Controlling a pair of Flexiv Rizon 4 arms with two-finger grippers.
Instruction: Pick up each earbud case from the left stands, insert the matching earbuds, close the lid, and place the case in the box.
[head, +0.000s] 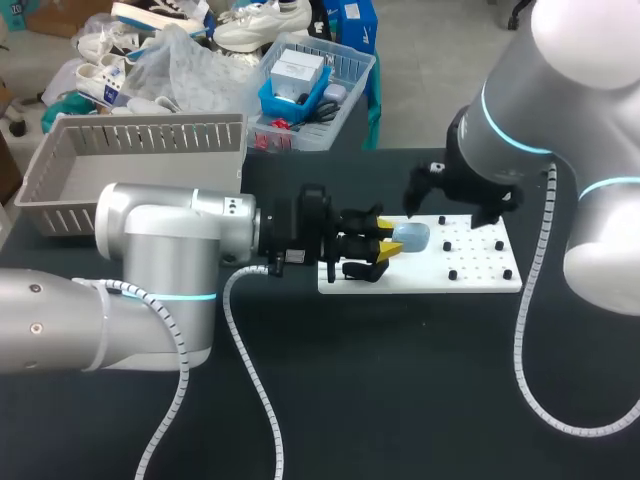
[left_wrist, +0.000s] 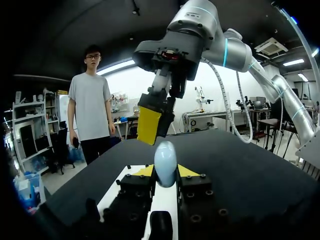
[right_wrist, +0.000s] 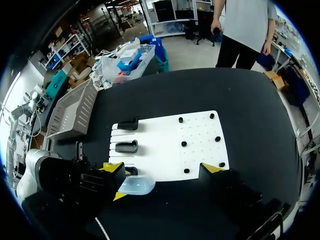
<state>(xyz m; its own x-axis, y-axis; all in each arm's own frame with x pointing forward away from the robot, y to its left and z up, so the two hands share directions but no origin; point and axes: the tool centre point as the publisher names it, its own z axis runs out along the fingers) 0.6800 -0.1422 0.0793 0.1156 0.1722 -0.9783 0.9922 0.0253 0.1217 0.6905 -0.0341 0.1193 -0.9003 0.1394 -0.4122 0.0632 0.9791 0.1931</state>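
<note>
My left pincer (head: 388, 240) is pinching the pale blue earbud case (head: 412, 237) from two opposite sides, and most of the case sticks out past the yellow tips. I hold it in the air just over the left part of the white board (head: 480, 262), close to the black stands (right_wrist: 126, 146). I think the case is light and hard, with a smooth plastic shell, so it could slide or spin in the tips if I bump it. A gentle, steady squeeze on the bottom half looks best to me, because the lid half needs room to swing open. From here I cannot tell which end is the lid. My right pincer (head: 455, 200) hangs over the board, just beside the case, with its fingers spread wide and nothing in them. The small black bits (head: 452, 274) on the right part of the board are too tiny for me to name. The grey box (head: 160, 133) sits well apart, at the back left of the counter (head: 400, 400).
</note>
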